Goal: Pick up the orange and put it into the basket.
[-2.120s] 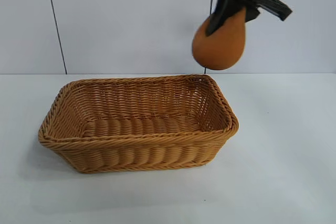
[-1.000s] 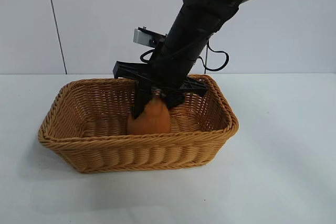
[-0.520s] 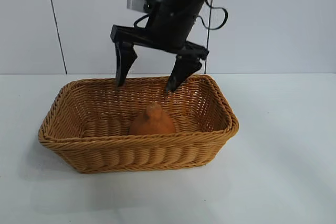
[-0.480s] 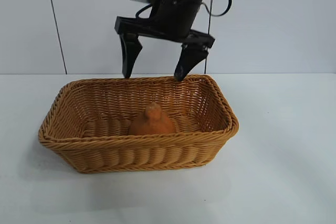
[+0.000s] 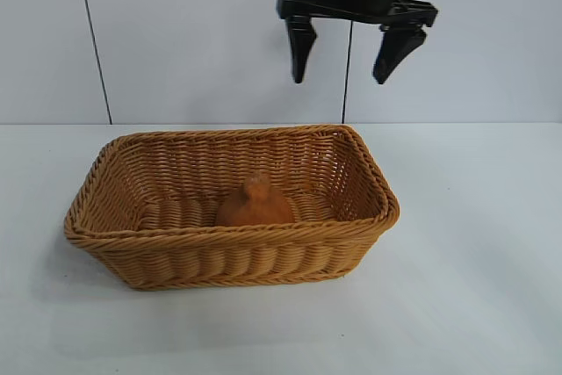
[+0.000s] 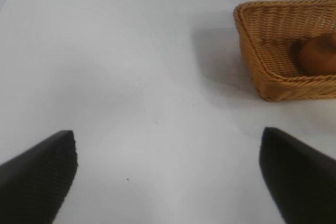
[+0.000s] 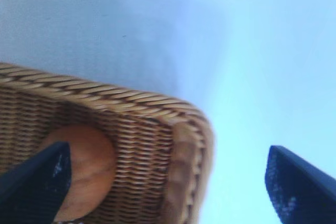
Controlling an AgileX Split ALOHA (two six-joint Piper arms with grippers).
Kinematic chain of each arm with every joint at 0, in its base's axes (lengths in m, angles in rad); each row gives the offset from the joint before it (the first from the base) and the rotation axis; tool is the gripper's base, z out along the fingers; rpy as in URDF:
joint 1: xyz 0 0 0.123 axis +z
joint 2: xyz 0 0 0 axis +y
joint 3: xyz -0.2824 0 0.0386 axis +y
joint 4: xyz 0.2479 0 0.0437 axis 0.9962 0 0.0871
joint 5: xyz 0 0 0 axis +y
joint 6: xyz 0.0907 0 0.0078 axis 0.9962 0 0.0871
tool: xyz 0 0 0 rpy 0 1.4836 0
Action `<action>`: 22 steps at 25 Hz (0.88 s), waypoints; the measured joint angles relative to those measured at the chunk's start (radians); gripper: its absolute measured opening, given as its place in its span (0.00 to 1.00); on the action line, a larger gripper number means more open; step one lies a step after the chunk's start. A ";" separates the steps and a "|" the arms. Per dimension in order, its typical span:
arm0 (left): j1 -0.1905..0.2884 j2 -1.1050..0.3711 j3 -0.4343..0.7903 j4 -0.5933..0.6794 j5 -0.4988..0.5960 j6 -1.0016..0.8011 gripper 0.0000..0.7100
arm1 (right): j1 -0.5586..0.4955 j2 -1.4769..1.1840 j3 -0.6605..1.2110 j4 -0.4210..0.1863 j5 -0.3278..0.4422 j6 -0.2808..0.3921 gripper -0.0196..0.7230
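Note:
The orange [image 5: 255, 205] rests on the floor of the wicker basket [image 5: 230, 236], knob up, near the front wall; it also shows as the orange [image 6: 318, 55] and the orange [image 7: 86, 169] in the wrist views. High above the basket's back right corner, my right gripper [image 5: 341, 69] hangs open and holds nothing. In its own view the right gripper [image 7: 168, 174] looks down past the basket corner [image 7: 186, 156]. My left gripper [image 6: 169, 150] stands open over bare table, well off to the side of the basket [image 6: 268, 80].
A white table [image 5: 474, 243] surrounds the basket. A pale wall with a dark vertical seam [image 5: 91, 37] rises behind it.
The right gripper let go of the orange inside the basket, opened wide, then rose and drifted right, away from the basket. The orange stays where it was set down.

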 joint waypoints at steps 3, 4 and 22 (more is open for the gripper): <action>0.000 0.000 0.000 0.000 0.000 0.000 0.95 | -0.106 0.000 0.000 -0.035 0.000 -0.003 0.96; 0.000 0.000 0.000 0.000 0.000 0.000 0.95 | -0.143 0.000 0.000 -0.039 0.000 -0.003 0.96; 0.000 0.000 0.000 0.001 0.000 0.000 0.95 | -0.340 -0.234 0.453 -0.006 0.002 -0.064 0.96</action>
